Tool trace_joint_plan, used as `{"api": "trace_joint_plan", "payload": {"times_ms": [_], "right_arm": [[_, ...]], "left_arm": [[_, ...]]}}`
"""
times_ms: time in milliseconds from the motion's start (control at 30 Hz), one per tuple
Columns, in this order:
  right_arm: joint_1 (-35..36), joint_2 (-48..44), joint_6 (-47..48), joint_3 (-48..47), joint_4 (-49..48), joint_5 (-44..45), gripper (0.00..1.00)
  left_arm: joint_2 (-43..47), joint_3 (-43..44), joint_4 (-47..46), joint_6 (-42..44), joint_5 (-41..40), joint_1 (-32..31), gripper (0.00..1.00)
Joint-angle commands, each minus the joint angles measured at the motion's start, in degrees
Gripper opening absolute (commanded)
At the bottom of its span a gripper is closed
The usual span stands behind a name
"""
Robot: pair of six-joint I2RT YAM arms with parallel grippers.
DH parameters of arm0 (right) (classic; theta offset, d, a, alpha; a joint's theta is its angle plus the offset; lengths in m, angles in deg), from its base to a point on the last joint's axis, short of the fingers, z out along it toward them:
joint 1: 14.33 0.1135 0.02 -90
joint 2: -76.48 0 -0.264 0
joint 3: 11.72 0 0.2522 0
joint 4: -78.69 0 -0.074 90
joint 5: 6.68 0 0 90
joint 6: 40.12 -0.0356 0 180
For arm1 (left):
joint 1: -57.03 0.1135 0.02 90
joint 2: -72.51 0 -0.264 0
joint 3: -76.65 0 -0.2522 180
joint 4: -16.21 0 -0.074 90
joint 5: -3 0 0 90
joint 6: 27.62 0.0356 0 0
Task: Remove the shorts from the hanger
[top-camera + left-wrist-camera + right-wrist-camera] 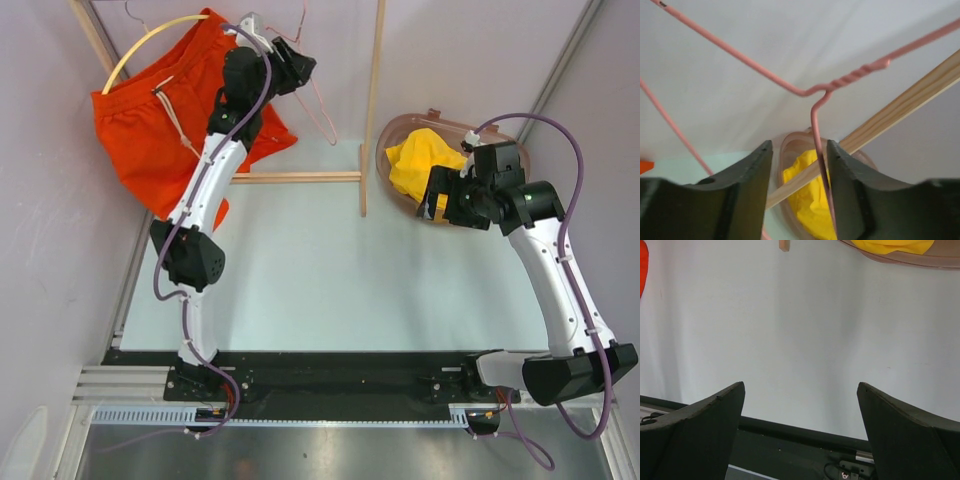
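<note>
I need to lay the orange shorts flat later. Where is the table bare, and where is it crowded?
Bare: the middle of the table, bordered by the wooden bar at the back, the left arm, the right arm and the black rail in front. Crowded: back left, with orange shorts, pink hanger and left gripper; back right, with the basket of yellow shorts.

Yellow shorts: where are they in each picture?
Top view: the yellow shorts are right of the middle, lying in the brown bowl.
Left wrist view: the yellow shorts are at the bottom middle, inside the bowl.
Right wrist view: only a strip of the yellow shorts shows at the top right edge.
Shared landmark: the brown bowl around them, seen in all three.
</note>
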Motion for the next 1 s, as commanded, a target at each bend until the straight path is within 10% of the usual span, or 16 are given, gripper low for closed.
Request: {"api": "trace_joint_plan", "payload": {"times_ms": [0, 200, 667, 967], "right_arm": [[-0.2, -2.2, -0.1, -1.4, 0.6, -2.5, 1.00], [1.1, -3.6, -1.6, -0.4, 1.6, -4.5, 1.00], [16.8, -3.5, -4.4, 3.8, -0.5, -3.1, 1.00], [22.5, -1.9, -7.0, 4.3, -1.5, -5.0, 1.00]], "left_arm": [[10.0, -1.9, 2.8, 5.8, 1.1, 0.4, 0.62], [21.5, -3.8, 15.8, 13.0, -1.0, 0.4, 0.92], [60.5, -32.1, 39.8, 14.8, -13.8, 0.6, 0.96], [64.9, -40.1, 39.5, 19.4, -28.4, 1.1, 1.00]]}}
